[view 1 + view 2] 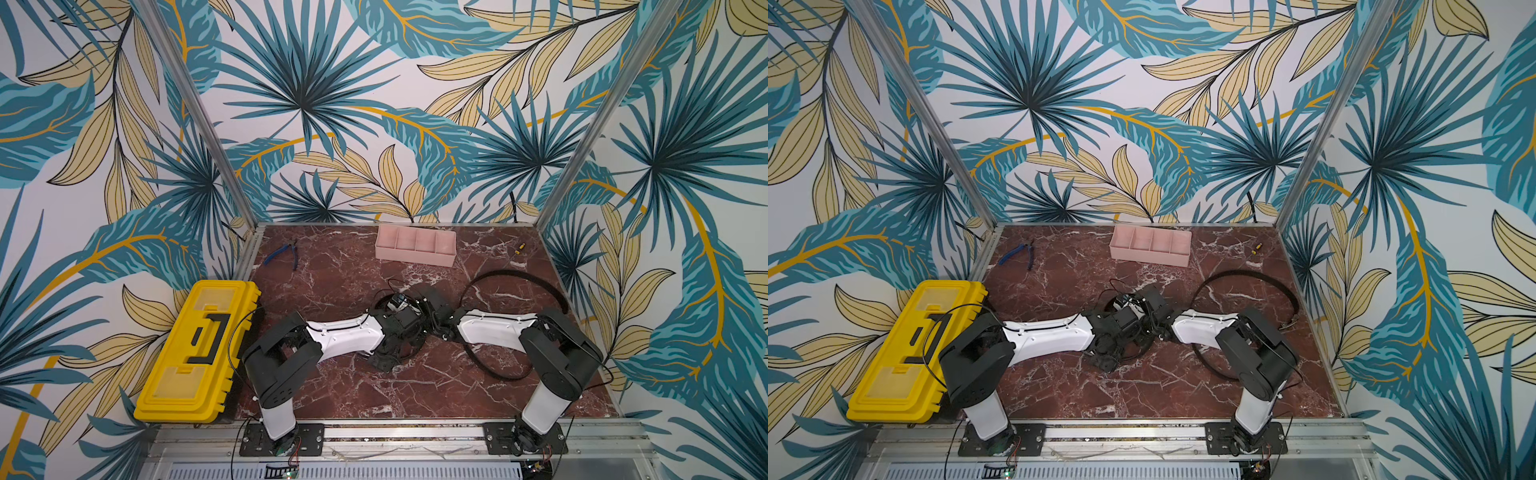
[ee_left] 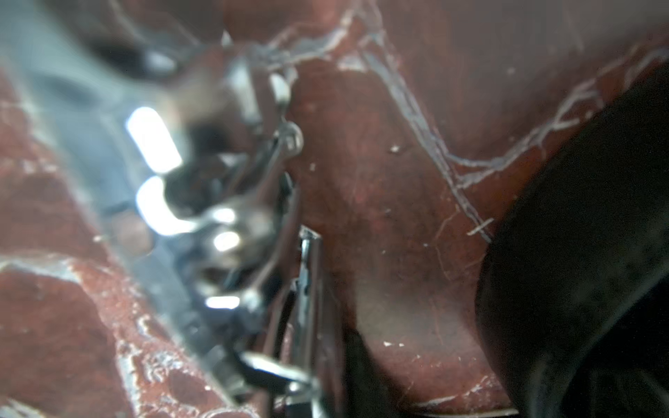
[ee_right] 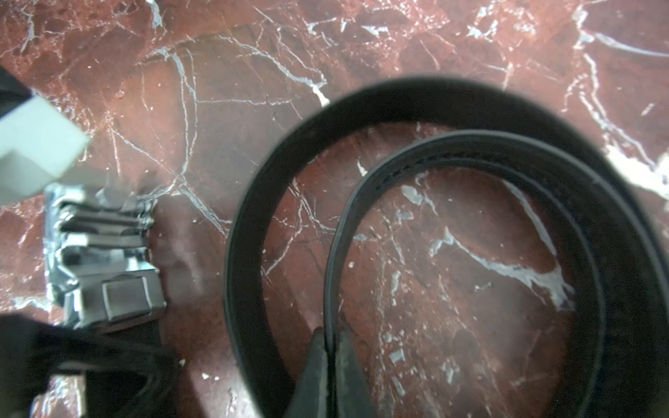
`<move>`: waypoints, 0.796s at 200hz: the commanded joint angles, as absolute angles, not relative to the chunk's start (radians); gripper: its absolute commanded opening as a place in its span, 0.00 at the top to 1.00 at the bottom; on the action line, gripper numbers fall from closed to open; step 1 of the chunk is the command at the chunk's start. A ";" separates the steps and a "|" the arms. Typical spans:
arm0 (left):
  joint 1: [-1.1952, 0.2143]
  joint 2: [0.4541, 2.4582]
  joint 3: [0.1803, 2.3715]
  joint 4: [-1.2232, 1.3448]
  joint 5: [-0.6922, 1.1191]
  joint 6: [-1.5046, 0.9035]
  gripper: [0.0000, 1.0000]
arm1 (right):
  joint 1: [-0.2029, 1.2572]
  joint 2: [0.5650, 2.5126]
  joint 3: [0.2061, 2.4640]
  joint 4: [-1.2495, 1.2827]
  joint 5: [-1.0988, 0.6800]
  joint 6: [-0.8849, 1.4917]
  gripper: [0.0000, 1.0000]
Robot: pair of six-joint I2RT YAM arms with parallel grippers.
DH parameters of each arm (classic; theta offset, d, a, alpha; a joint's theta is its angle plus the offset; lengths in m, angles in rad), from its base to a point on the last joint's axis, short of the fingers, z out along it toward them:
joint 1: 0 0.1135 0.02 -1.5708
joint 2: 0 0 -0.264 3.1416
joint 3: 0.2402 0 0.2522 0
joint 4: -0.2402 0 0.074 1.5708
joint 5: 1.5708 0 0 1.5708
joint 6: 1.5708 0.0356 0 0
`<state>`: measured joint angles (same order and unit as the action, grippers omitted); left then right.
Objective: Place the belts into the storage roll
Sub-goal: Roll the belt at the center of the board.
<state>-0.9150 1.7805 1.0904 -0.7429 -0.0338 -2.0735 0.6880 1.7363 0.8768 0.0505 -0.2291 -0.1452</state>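
Red marble table [image 1: 332, 395], walls papered in palm leaves: at its middle, both arms work on one belt. We see the right gripper [image 3: 330, 342] clenched on the strap of the belt [image 3: 244, 224], which stands on edge and curls away from the pinch in two loose loops. Just beside the outer loop lies the silver buckle [image 3: 108, 264]. The left gripper [image 2: 308, 249] is closing there, by the look of it on the buckle itself, though the left wrist view is too blurred for us to be sure.

We judge the coil only partly wound, and the carry that follows turns on the tray [image 1: 415, 257]. It sits straight beyond the two grippers at the back of the table, well apart from them. Its long axis runs across the table, its four compartments are empty, and it is about as near one arm as the other.

The second belt [image 1: 515, 274] lies loose on the right arm's side, curving round under that forearm, so the right arm is plainly the nearer. Both arms fold low from their front bases, forearms nearly level and pointing inward, wrists almost meeting. Toolbox [image 1: 166, 374] and pliers [image 1: 279, 253] lie off to the left.
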 commanded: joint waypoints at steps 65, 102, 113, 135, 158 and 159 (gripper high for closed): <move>-0.710 1.731 1.116 -0.949 -0.155 -1.404 1.00 | 0.689 1.696 0.843 -0.021 -0.179 -0.162 1.00; -0.614 1.812 1.258 -0.963 -0.235 -1.031 1.00 | 0.695 1.690 0.822 -0.026 -0.183 -0.169 1.00; -0.600 1.842 1.307 -0.968 -0.277 -0.954 1.00 | 0.700 1.682 0.818 -0.032 -0.183 -0.174 1.00; -0.551 1.916 1.400 -0.967 -0.333 -0.821 1.00 | 0.717 1.660 0.807 -0.055 -0.173 -0.178 1.00; -0.472 1.990 1.477 -0.966 -0.338 -0.723 1.00 | 0.734 1.629 0.774 -0.062 -0.164 -0.172 1.00; -0.469 1.995 1.480 -0.966 -0.338 -0.719 1.00 | 0.735 1.627 0.771 -0.062 -0.164 -0.170 1.00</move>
<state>-0.5476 1.9366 1.4120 -0.9405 -0.2508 -0.9218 0.7158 1.6653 0.8227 0.0120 -0.1799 -0.1654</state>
